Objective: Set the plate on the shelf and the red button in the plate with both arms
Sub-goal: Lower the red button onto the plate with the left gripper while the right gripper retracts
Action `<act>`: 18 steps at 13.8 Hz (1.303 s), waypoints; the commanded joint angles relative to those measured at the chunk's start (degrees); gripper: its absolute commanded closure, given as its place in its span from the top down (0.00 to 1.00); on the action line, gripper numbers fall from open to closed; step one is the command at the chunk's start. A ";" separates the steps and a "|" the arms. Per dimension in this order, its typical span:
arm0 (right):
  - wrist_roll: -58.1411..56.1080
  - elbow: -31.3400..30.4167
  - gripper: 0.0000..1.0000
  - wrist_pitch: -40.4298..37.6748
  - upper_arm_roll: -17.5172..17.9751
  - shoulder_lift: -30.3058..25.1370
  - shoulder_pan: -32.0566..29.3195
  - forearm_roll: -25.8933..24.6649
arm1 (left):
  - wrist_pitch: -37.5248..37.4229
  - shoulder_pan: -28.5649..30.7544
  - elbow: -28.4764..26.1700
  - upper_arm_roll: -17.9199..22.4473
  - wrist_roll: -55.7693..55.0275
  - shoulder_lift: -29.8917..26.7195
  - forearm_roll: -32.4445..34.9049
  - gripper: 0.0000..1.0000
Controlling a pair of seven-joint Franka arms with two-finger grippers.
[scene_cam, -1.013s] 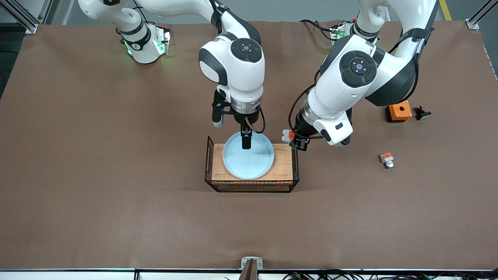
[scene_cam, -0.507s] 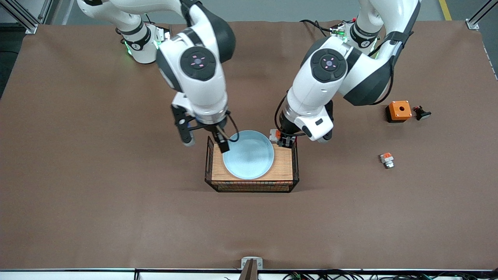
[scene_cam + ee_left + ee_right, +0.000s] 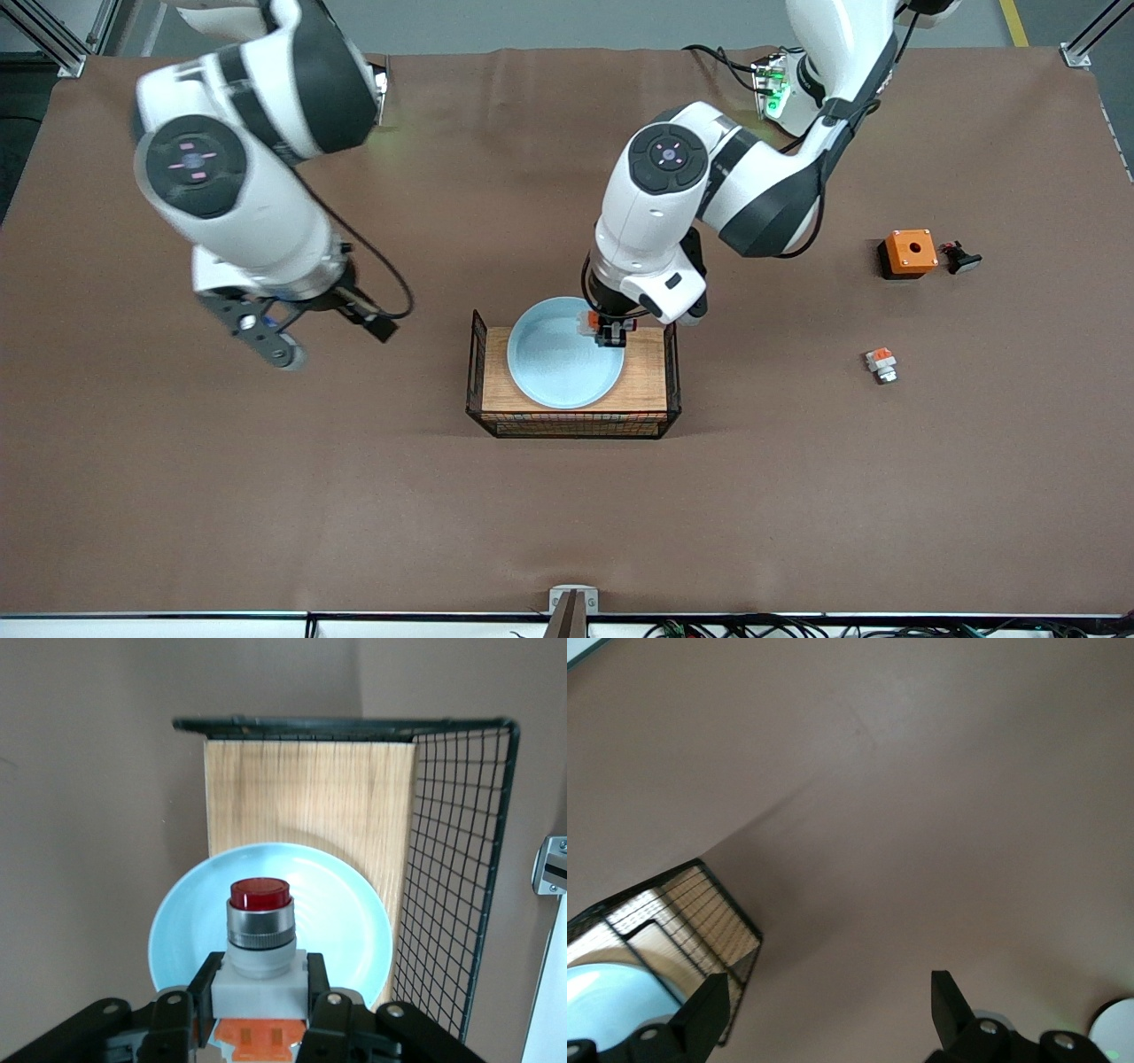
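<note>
Pale blue plate (image 3: 563, 363) rests on the wooden rack (image 3: 645, 377), ready to receive parts. Left gripper (image 3: 609, 334) clamps the red button (image 3: 260, 930) by its white body over the plate's rim, cap outward for release. Right gripper (image 3: 314, 341), jaws spread and empty, hangs over bare table toward the right arm's end.

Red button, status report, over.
Left gripper shut on red button over plate. Right gripper open, over bare table. Plate in wooden rack.
</note>
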 commanded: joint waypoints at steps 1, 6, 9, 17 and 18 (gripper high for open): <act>-12.21 -2.33 1.00 -1.93 0.90 -2.97 -5.22 0.96 | 1.58 -5.85 2.63 5.04 -2.94 1.88 1.12 0.29; -34.19 -6.46 1.00 -2.55 0.73 -6.75 -15.23 0.87 | 7.37 -9.13 2.63 8.13 -4.18 5.13 1.11 0.29; -44.22 -7.52 1.00 -2.72 0.64 -7.72 -20.42 0.17 | 9.58 -9.13 2.63 8.22 -4.18 6.37 1.11 0.29; -52.51 -7.35 1.00 -3.51 0.64 -8.78 -25.01 -1.50 | 13.01 -9.13 2.46 8.31 -4.01 9.18 1.20 0.30; -52.34 -7.35 1.00 -3.95 0.64 -8.69 -25.01 -1.67 | 13.10 -9.13 2.46 8.31 -4.00 9.44 1.20 0.30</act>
